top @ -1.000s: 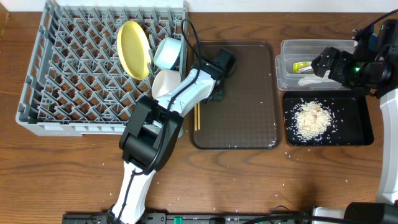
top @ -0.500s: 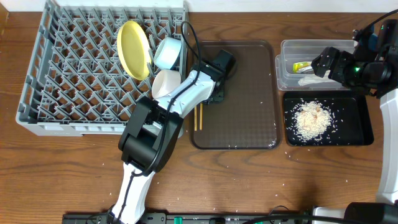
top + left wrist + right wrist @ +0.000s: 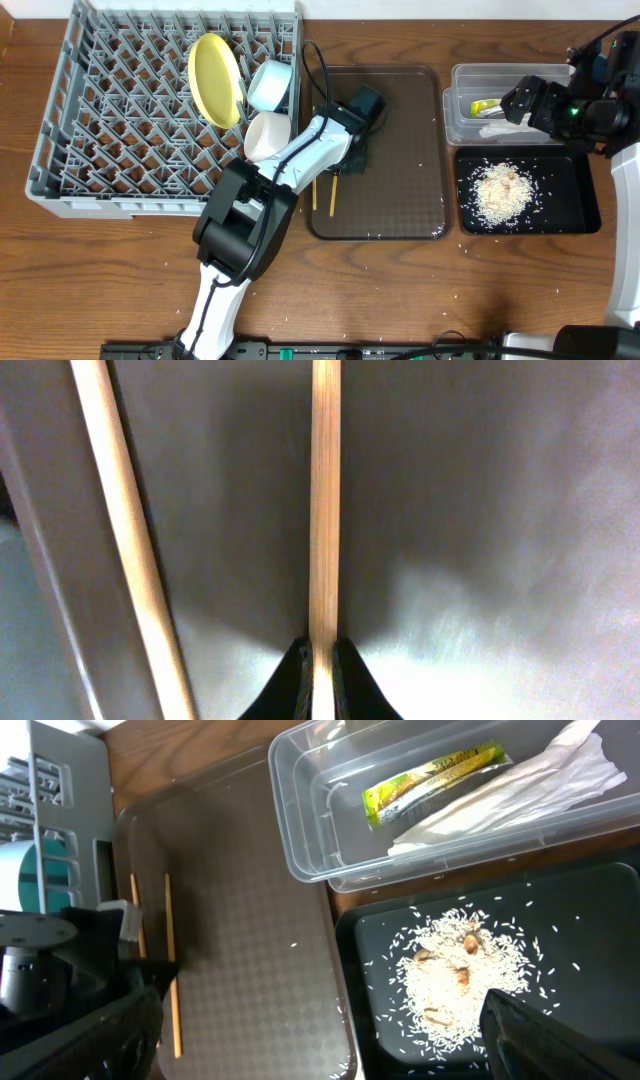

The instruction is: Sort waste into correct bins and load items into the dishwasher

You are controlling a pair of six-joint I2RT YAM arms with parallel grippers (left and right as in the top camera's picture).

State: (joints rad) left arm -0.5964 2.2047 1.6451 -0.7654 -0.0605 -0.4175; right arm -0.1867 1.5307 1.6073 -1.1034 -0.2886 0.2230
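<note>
My left gripper (image 3: 340,165) is down on the brown serving tray (image 3: 400,150), shut on one wooden chopstick (image 3: 325,510) at its fingertips (image 3: 300,682). The other chopstick (image 3: 125,540) lies loose beside it, near the tray's left rim (image 3: 316,192). In the grey dish rack (image 3: 100,130) stand a yellow plate (image 3: 215,80), a light blue bowl (image 3: 268,85) and a white bowl (image 3: 267,135). My right gripper (image 3: 520,100) hovers open above the clear tub (image 3: 460,110), which holds the green-and-yellow wrapper (image 3: 430,782) and white paper scraps (image 3: 520,790). Rice (image 3: 455,985) is heaped in the black tray (image 3: 580,200).
Stray rice grains dot the brown tray's right and front edges and the black tray around the heap. The left arm's white link (image 3: 300,155) crosses the rack's front right corner. The rack fills the table's left side; the tub and black tray sit at the right.
The left gripper has closed on one chopstick and shifted it slightly right, so the two chopsticks now lie apart. The right arm has not moved.
</note>
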